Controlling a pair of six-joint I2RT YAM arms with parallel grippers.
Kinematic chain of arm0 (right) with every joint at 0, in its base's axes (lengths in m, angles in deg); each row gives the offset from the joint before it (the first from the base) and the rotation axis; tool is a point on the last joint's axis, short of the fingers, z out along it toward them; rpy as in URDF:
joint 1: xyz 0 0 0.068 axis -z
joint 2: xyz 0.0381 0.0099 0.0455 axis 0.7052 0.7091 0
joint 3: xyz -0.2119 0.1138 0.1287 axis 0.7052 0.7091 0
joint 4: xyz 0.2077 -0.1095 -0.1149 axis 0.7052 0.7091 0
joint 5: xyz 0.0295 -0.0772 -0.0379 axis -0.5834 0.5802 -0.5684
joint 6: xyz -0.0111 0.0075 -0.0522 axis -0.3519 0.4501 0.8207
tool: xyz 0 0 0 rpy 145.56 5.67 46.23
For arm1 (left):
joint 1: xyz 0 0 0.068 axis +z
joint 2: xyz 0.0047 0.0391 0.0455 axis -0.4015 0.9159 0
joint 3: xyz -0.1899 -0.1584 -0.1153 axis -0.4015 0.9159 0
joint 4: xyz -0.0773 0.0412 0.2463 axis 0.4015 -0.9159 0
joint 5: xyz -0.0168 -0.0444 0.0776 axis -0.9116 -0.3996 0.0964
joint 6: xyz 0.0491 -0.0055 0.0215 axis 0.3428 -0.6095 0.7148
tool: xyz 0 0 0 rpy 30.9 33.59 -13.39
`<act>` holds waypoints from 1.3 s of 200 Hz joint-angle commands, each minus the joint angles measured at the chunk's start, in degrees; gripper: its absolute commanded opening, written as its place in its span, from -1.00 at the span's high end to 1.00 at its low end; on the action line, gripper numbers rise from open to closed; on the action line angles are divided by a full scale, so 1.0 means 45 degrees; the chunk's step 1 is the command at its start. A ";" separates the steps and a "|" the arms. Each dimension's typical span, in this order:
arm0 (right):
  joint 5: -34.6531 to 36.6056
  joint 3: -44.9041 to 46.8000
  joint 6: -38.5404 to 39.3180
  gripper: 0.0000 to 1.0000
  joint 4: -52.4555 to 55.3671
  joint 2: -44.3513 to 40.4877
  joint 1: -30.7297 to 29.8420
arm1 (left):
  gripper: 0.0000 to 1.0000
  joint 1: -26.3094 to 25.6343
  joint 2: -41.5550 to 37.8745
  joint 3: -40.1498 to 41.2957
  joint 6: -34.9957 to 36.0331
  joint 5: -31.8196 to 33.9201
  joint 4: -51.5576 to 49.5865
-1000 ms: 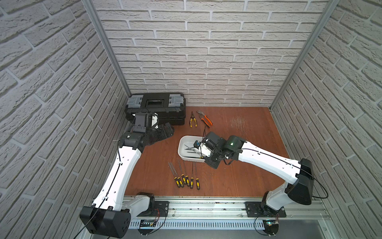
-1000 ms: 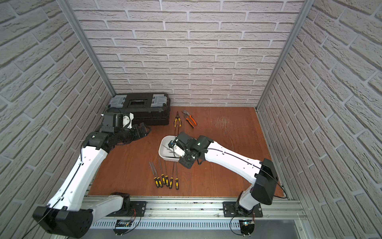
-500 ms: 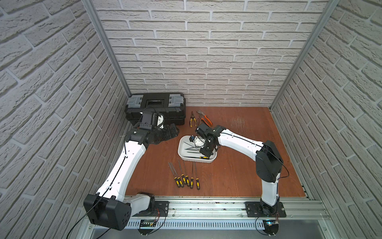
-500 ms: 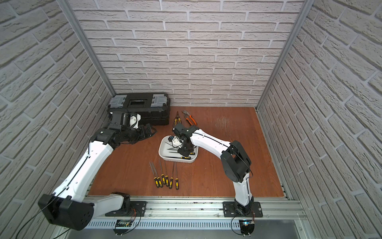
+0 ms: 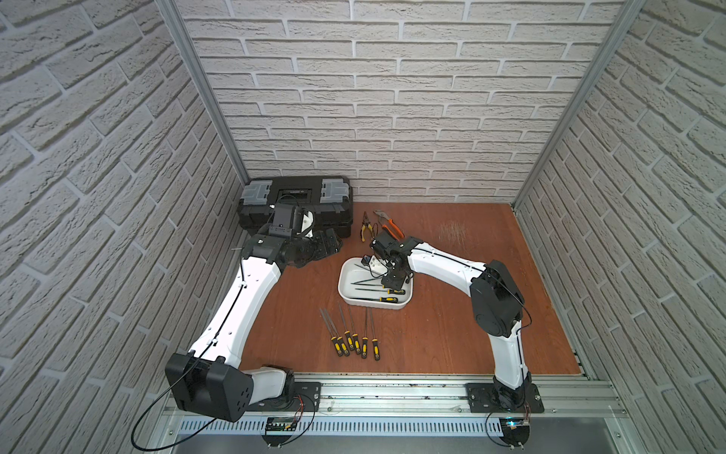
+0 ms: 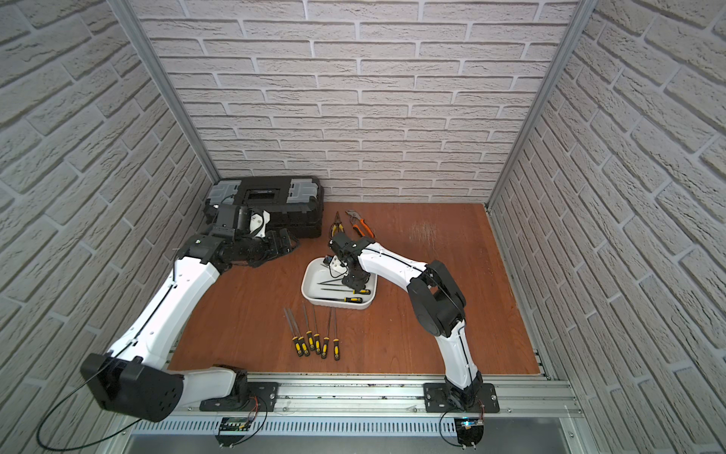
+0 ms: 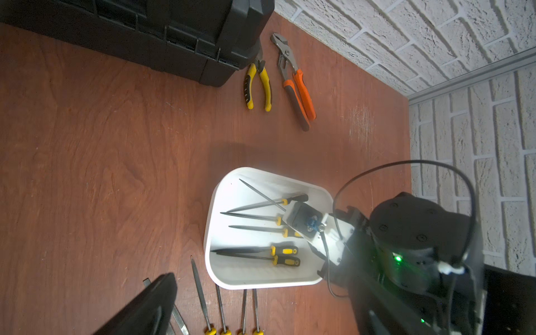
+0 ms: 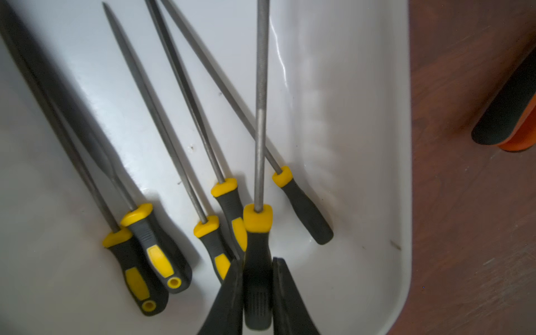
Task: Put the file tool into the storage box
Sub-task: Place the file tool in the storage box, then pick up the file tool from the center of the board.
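The storage box [image 5: 341, 283] [image 6: 304, 286] is a white shallow tub in the middle of the table, with several yellow-and-black files lying in it. My right gripper [image 8: 257, 290] [image 5: 393, 277] hangs over the box's right half, shut on the black handle of one file tool [image 8: 257, 220]. The held file's grey shaft points away over the other files. My left gripper [image 5: 329, 244] hovers left of the box, in front of the toolbox. It is open with nothing in it, and two dark fingers show in the left wrist view.
Several more files [image 5: 353, 334] lie in a row on the wood in front of the box. Yellow pliers [image 5: 366, 230] and orange-handled pliers [image 5: 389, 225] lie behind it. A black toolbox [image 5: 298, 196] stands in the back left corner. Brick walls close three sides.
My right arm has folded, its elbow rising, and carried the gripper with the file from the box's front right to over the box. The left wrist has shifted slightly back and right.
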 commanded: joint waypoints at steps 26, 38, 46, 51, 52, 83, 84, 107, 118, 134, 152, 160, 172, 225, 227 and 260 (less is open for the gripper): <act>0.1465 -0.0471 -0.0104 0.64 -0.0811 0.0212 0.0019 | -0.97 -0.0131 0.0162 -0.0221 0.0033 0.0003 0.0183; 0.1516 -0.0486 -0.0265 0.46 -0.0796 0.0222 0.0016 | -0.97 -0.0150 0.0148 -0.0102 0.0033 0.0018 0.0235; 0.1552 -0.0471 -0.0392 0.33 -0.0763 0.0216 0.0018 | -0.96 -0.0145 0.0115 0.0012 0.0036 0.0031 0.0298; 0.1553 -0.0468 -0.0492 0.27 -0.0760 0.0206 0.0018 | -0.97 -0.0157 0.0109 0.0072 0.0036 0.0051 0.0337; 0.1553 -0.0467 -0.0513 0.26 -0.0760 0.0196 0.0011 | -0.97 -0.0148 0.0111 0.0086 0.0034 0.0043 0.0350; 0.1456 -0.0410 -0.1304 0.12 -0.0705 -0.0158 0.0023 | -0.97 -0.0188 0.0035 0.0330 -0.0025 0.0098 0.0506; 0.1456 -0.0399 -0.1339 0.13 -0.0713 -0.0181 0.0023 | -0.97 -0.0183 0.0035 0.0332 -0.0035 0.0106 0.0513; 0.1156 -0.0031 -0.2114 0.13 -0.0889 -0.0805 0.0008 | -0.96 -0.0207 -0.0081 0.0653 -0.0155 0.0144 0.0733; 0.0917 0.0160 -0.2587 0.14 -0.0933 -0.1117 0.0009 | -0.97 -0.0247 -0.0084 0.0723 -0.0211 0.0122 0.0788; 0.0602 0.0374 -0.3604 0.15 -0.0996 -0.1786 0.0021 | -0.97 -0.0407 -0.0065 0.0835 -0.0202 0.0190 0.0795; -0.0141 0.1142 -0.4983 0.14 -0.1540 -0.2860 0.0008 | -0.97 -0.0568 -0.0057 0.1057 -0.0143 0.0261 0.0759; -0.0282 0.1537 -0.5714 0.13 -0.1794 -0.3402 -0.0005 | -0.97 -0.0644 -0.0037 0.1181 -0.0160 0.0251 0.0701; -0.0263 0.2174 -0.6860 0.12 -0.2045 -0.4205 -0.0011 | -0.96 -0.0786 -0.0057 0.1394 -0.0162 0.0279 0.0601; -0.0189 0.5578 -1.1990 -0.09 -0.2358 -0.7773 -0.0793 | -0.97 -0.2222 -0.0004 0.1847 0.0355 0.0970 -0.0607; -0.0201 0.5693 -1.2123 -0.09 -0.2336 -0.7844 -0.0864 | -0.97 -0.2252 -0.0003 0.1879 0.0348 0.0968 -0.0641; -0.0609 0.7515 -1.3925 -0.13 -0.2438 -0.8591 -0.2227 | -0.97 -0.2619 -0.0292 0.2841 -0.0240 0.1017 -0.0306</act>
